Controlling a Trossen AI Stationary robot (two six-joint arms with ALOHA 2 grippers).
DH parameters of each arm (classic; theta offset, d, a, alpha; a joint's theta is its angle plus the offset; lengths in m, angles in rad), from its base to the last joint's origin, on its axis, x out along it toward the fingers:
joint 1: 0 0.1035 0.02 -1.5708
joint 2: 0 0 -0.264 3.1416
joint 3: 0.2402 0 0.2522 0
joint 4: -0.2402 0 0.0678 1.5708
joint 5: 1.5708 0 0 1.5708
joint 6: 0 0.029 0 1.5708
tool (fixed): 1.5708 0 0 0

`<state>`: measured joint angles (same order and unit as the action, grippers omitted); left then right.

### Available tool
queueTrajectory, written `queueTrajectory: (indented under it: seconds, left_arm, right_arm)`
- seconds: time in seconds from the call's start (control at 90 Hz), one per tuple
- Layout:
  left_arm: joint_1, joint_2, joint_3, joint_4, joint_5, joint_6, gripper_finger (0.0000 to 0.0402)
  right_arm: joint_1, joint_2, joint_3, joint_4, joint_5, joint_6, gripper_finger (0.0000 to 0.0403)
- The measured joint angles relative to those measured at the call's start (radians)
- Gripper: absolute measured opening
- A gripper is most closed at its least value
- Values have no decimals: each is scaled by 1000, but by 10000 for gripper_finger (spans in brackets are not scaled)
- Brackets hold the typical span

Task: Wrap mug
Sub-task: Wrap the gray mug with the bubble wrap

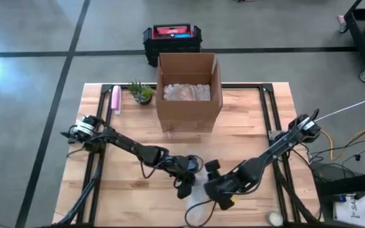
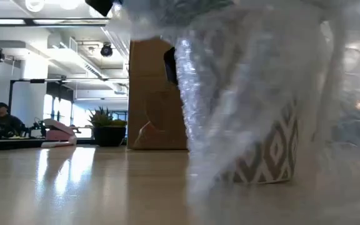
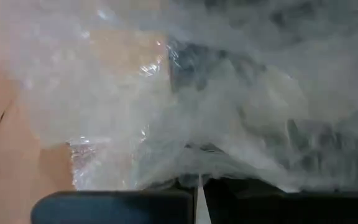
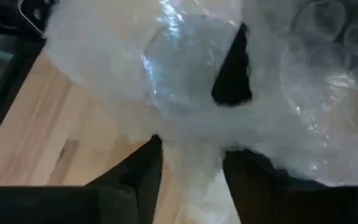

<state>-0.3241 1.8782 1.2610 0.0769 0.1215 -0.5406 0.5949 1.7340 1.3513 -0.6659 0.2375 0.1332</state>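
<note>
High cam looks straight down, far enough to take in the whole bench (image 1: 125,133) and floor around it. Low cam sits at bench-top height, facing level across it toward the room, nearly against the bubble wrap (image 2: 255,87). Both wrist cams look forward at very close range, wrap filling each. High and low share the cardboard box (image 1: 189,92) and the potted plant (image 1: 142,92).

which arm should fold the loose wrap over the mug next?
Probably left. The left gripper looks shut on a bubble wrap edge; the right gripper sits open around a bunch of it beside the mug.
</note>
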Motion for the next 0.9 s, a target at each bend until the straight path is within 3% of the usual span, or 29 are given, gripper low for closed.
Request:
queueTrajectory:
  seconds: [0.311,0.589,0.744,0.9]
  left_arm:
    - [0,0,34,-63,0,16,0]
    - [-36,-43,131,-345,-35,15,0]
    - [-85,-69,215,-476,-183,48,0]
    - [-113,-55,222,-422,-338,104,0]
  right_arm:
    - [-41,16,-11,74,-3,-19,7]
    - [-43,52,-22,89,-9,7,2]
    - [-43,51,-12,80,-9,6,1]
    - [-43,54,1,75,-10,-4,1]
